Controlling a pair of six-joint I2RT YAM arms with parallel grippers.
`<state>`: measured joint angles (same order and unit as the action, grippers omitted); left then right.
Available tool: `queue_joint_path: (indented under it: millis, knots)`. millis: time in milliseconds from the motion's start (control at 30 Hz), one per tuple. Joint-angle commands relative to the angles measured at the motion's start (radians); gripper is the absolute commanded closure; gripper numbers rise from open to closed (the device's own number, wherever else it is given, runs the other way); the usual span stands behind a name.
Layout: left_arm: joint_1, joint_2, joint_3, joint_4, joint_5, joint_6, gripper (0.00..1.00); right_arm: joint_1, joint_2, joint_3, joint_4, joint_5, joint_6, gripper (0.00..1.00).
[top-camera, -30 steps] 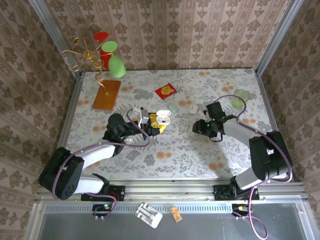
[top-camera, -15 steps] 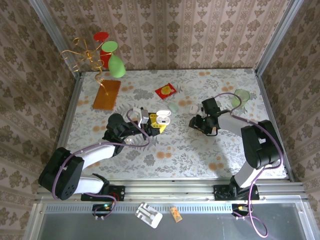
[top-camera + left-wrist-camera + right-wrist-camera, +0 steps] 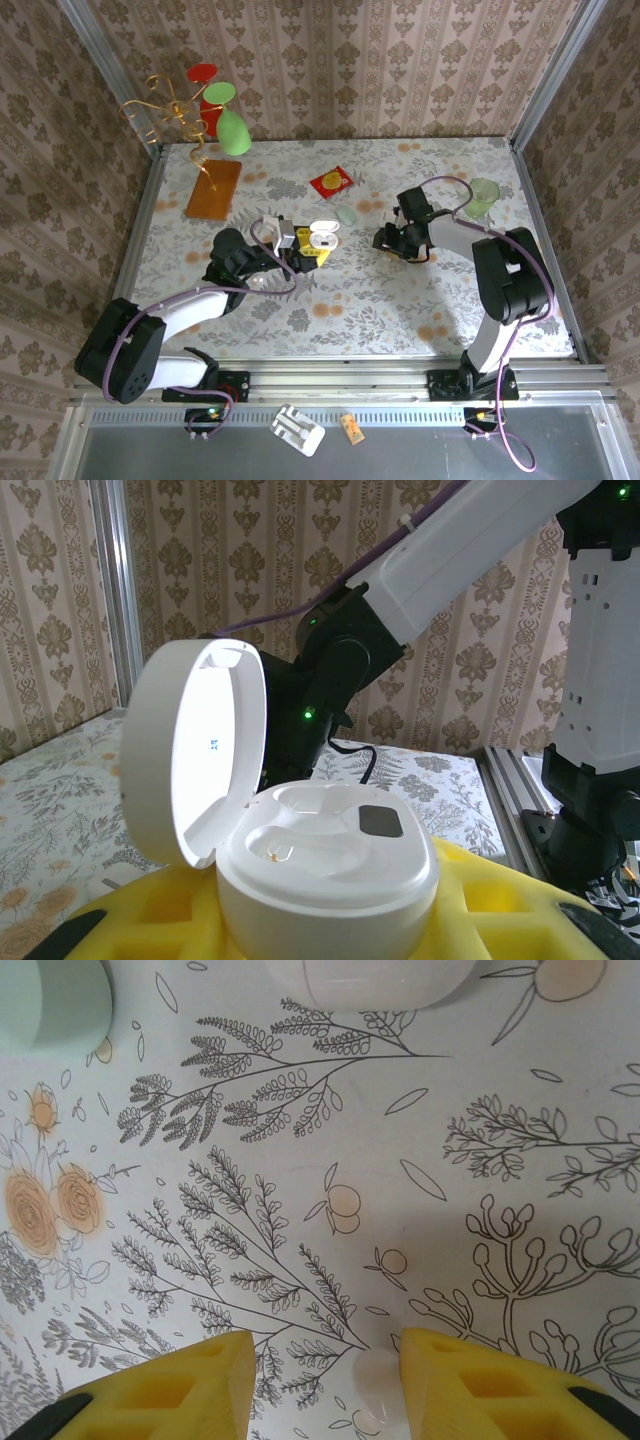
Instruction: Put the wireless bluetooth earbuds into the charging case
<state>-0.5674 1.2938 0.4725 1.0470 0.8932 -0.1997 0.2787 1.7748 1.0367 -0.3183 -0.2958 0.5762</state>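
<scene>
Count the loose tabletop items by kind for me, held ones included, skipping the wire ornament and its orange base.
Cases: 3 (white round plastic charging case with lid open, white oval case, pale green pebble-shaped case)
Earbuds: 1 (tiny white plastic earbud)
Packets: 1 (red square packet)
Cups: 1 (translucent pale green cup)
Total: 6

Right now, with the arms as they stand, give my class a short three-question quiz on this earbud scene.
1. True or false: the lid of the charging case is shut.
2. What lies on the table between the right fingers? A) a white earbud B) a spoon C) a coin
3. Fill in: the left fingers holding the case are coloured ____.
Key: 1 false; 2 A; 3 yellow.
</scene>
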Motion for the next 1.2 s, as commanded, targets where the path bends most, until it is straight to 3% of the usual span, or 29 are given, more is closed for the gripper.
queue_joint_path:
  millis: [0,167,333,533,767,1167]
  knots:
    - [0.006,-0.017,0.002,0.031,0.013,0.016,0.74,0.014,-0.002,0.044,-0.068,0.027,-0.070,0.58]
    - [0.006,-0.031,-0.006,0.030,0.010,0.017,0.75,0.048,-0.063,0.036,-0.125,0.179,-0.118,0.57]
    - [0.011,-0.061,-0.024,0.015,-0.002,0.029,0.75,0.121,-0.085,0.046,-0.204,0.421,-0.187,0.57]
    - [0.026,-0.129,-0.045,-0.051,-0.010,0.055,0.75,0.198,-0.050,0.079,-0.275,0.556,-0.222,0.60]
    - [0.029,-0.222,-0.059,-0.167,-0.034,0.101,0.74,0.250,0.027,0.144,-0.319,0.612,-0.262,0.61]
    - [0.029,-0.272,-0.070,-0.226,-0.046,0.121,0.74,0.292,0.132,0.236,-0.382,0.664,-0.294,0.65]
